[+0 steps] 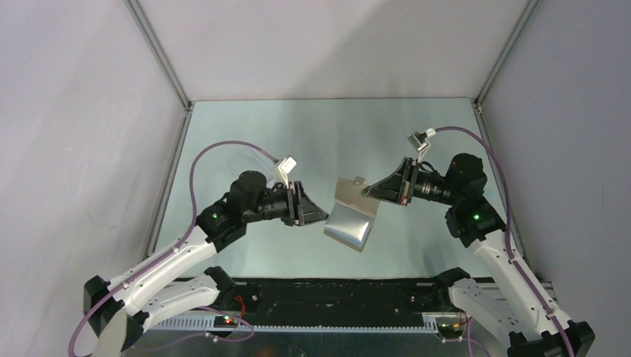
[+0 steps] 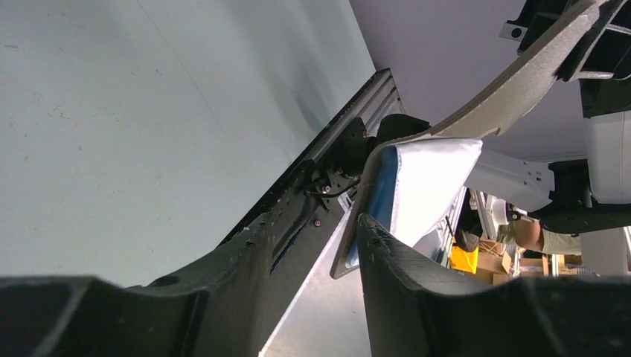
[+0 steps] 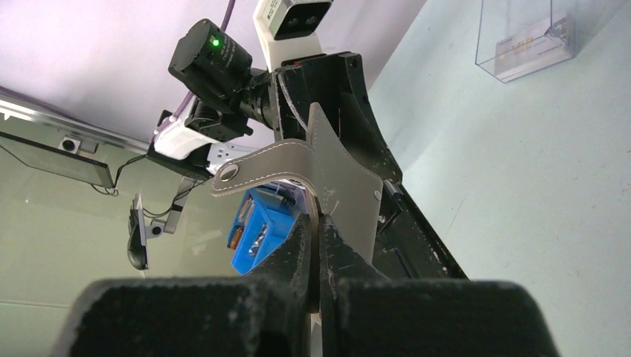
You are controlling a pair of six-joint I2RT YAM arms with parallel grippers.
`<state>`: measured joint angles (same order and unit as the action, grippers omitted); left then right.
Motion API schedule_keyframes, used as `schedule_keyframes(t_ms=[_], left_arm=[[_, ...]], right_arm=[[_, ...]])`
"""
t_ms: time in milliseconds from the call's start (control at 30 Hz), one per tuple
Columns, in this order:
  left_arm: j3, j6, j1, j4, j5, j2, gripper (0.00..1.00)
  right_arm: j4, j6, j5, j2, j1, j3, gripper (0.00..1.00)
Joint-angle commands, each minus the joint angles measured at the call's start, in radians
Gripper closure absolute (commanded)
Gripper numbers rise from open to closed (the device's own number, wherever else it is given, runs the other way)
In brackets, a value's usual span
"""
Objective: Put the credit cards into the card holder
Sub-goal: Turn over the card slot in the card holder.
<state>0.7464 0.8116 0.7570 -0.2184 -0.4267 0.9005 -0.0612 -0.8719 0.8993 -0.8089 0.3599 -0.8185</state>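
The card holder (image 1: 351, 217), a grey wallet with blue lining, hangs above the table between both arms. My right gripper (image 1: 366, 192) is shut on its upper flap (image 3: 350, 186), and the snap tab (image 3: 231, 174) sticks out to the left in the right wrist view (image 3: 318, 217). My left gripper (image 1: 325, 216) is at the wallet's left edge. In the left wrist view its jaws (image 2: 311, 221) stand apart. The wallet edge (image 2: 350, 253) lies against the right finger (image 2: 387, 253), with a gap to the left one. One credit card (image 3: 524, 50) lies in a clear box.
The clear plastic box (image 3: 532, 33) stands on the table behind the left arm, faintly visible in the top view (image 1: 249, 158). The black rail (image 1: 327, 294) runs along the near table edge between the arm bases. Grey walls enclose the sides and back.
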Motion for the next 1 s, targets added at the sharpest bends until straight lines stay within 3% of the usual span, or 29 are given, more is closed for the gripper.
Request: schedule_keyframes(t_ms=[0, 433, 667, 967], left_arm=[[0.049, -0.017, 0.008, 0.031, 0.000, -0.017, 0.51], [0.065, -0.024, 0.015, 0.026, -0.003, -0.031, 0.51], [0.057, -0.044, 0.018, -0.048, 0.112, -0.008, 0.51], [0.078, -0.067, 0.089, -0.052, 0.115, 0.054, 0.51]], right_arm=[[-0.003, 0.028, 0.013, -0.003, -0.002, -0.008, 1.00], [-0.053, 0.070, 0.004, -0.019, -0.001, -0.007, 1.00], [-0.057, 0.073, 0.007, -0.017, -0.002, -0.007, 1.00], [-0.092, 0.088, -0.003, -0.015, -0.001, -0.008, 1.00]])
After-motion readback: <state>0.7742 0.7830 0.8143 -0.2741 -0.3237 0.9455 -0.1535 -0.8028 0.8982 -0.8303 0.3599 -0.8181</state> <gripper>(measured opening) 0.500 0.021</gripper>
